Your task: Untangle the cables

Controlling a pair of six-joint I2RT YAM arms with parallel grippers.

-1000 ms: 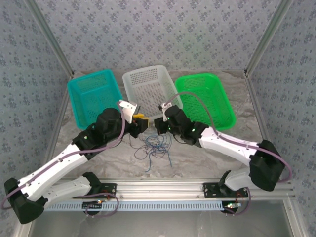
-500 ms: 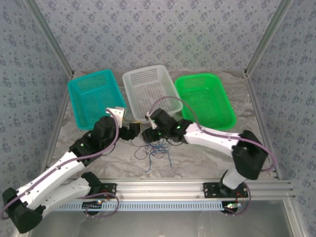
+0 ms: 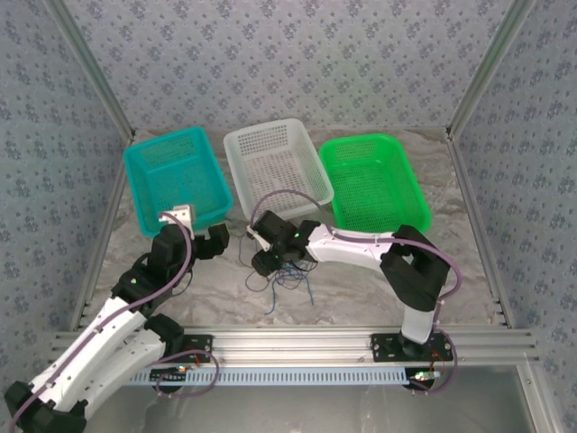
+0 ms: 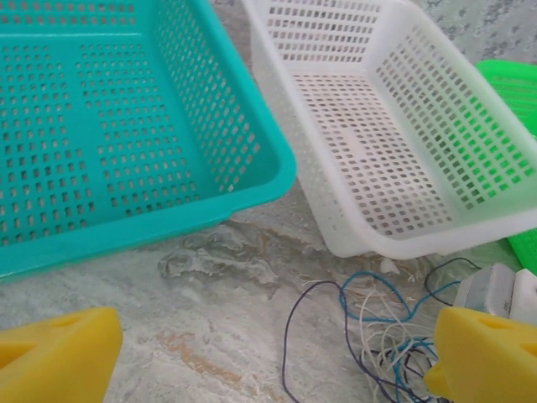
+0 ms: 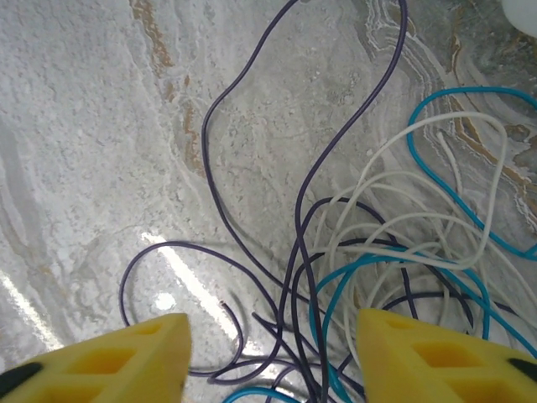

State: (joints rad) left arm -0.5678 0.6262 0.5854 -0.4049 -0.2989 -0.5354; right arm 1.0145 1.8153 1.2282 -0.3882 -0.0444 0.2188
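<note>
Seemingly choosing a strand: the tangle of thin blue, purple and cream wires (image 5: 295, 252) lies beneath the right pincer (image 5: 273, 353), spread and empty (left pincer (image 4: 277, 353) wide, empty). Next: pinch one strand alone.

a teal basket (image 3: 171, 176), white basket (image 3: 275, 167) and green basket (image 3: 374, 176) are seen; tabletop (image 3: 469, 262) grey-marbled; cables (image 3: 285, 276) blue, purple, cream.

Cables (image 5: 369, 252) cut off at bottom edge; green basket (image 4: 513, 88) cropped right.
</note>
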